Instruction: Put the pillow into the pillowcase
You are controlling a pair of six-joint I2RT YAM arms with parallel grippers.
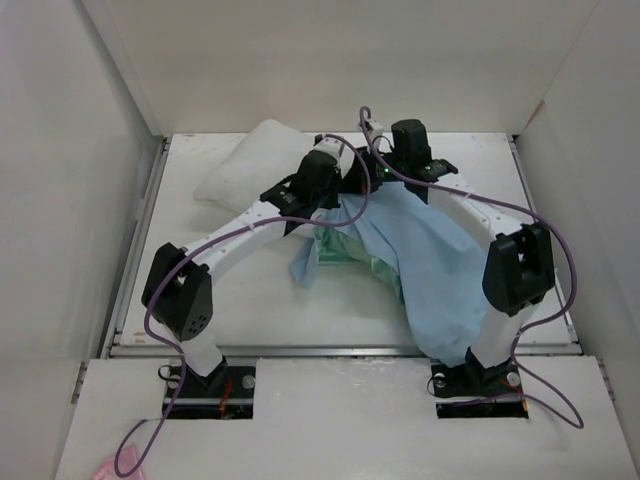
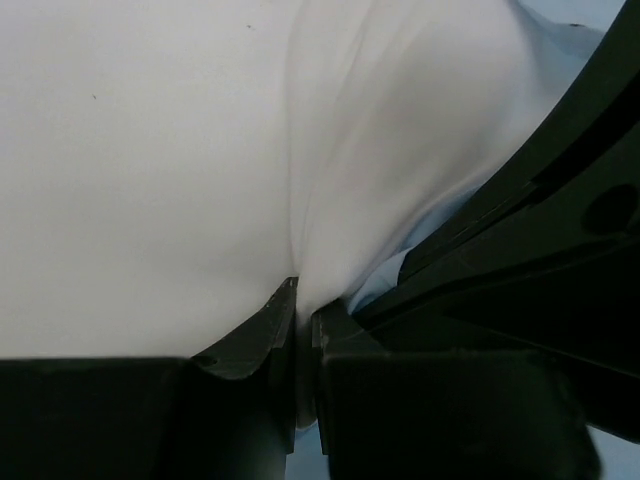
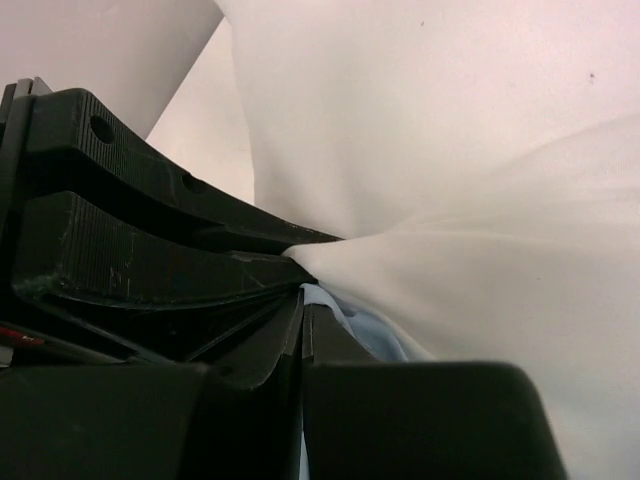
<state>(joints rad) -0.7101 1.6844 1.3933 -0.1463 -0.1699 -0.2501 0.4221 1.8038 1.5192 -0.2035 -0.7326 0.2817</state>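
The pillow (image 1: 250, 165) is seen at the far left of the table (image 1: 250, 300). Its right end is pinched by the left gripper (image 2: 303, 300), whose jaws are pressed together on white fabric beside a sliver of blue. Just beside it, the right gripper (image 3: 302, 292) is clamped on the same pillow. The pillowcase (image 1: 430, 260) is draped from far centre to the near right edge.

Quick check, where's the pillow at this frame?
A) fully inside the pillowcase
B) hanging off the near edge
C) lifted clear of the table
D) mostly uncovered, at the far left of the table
D. In the top view the pillow lies mostly bare at the far left of the table. The pillowcase is spread to its right and covers none of the white bulk that shows.
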